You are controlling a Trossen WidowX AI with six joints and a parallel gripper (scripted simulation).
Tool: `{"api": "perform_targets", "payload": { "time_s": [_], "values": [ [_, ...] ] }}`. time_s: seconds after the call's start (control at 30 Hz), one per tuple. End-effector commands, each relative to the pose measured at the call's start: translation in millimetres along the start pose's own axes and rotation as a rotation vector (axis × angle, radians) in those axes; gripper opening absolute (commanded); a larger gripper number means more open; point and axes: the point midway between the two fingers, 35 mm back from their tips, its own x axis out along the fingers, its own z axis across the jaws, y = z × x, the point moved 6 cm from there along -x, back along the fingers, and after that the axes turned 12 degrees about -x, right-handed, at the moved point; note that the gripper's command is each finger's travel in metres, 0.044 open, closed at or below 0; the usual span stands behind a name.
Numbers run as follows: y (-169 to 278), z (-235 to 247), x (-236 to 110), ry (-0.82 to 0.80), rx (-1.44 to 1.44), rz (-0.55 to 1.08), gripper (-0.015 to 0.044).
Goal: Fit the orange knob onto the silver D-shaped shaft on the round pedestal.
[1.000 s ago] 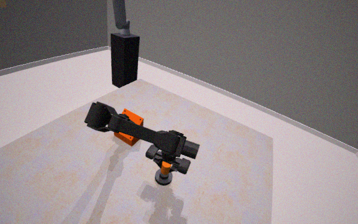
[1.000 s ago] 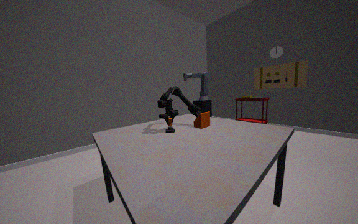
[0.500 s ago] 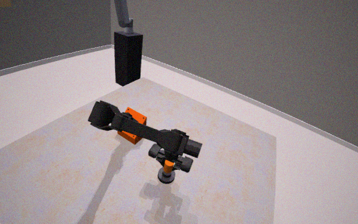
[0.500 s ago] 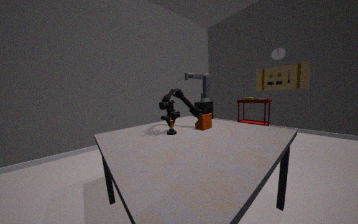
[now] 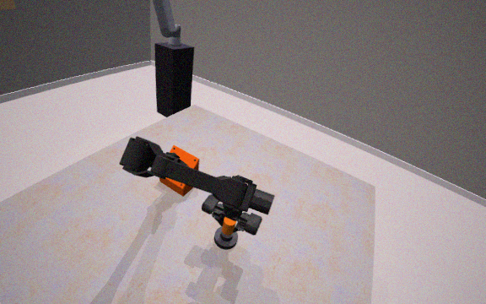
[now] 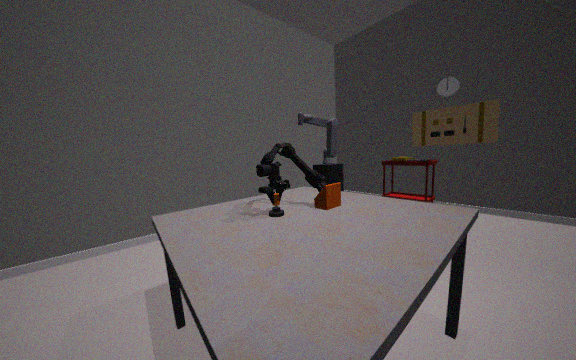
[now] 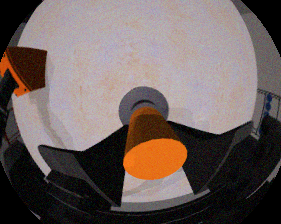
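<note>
The orange knob (image 5: 229, 226) (image 6: 276, 199) (image 7: 155, 159) is upright between the fingers of my gripper (image 5: 229, 224) (image 6: 276, 199) (image 7: 147, 126), which is shut on it. The round dark pedestal (image 5: 226, 243) (image 6: 276, 213) (image 7: 161, 109) stands on the table directly below the knob. In the exterior view the knob's lower end is just above the pedestal's raised middle. Whether it touches the shaft cannot be told. The shaft's flat side and the knob's hole are hidden.
The orange base block (image 5: 189, 157) (image 6: 329, 196) (image 7: 32, 67) of the arm stands on the table (image 5: 310, 236) (image 6: 318, 270) behind the pedestal. A black stand with a grey arm and a red cart are beyond the table.
</note>
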Motion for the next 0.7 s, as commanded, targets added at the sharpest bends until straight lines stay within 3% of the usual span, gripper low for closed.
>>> {"api": "perform_targets", "payload": {
  "time_s": [0.0,0.67],
  "values": [
    [0.0,0.3,0.3,0.0,-0.007,0.0,0.0],
    [0.6,-2.4,-5.5,0.0,-0.07,0.0,0.0]
  ]
}}
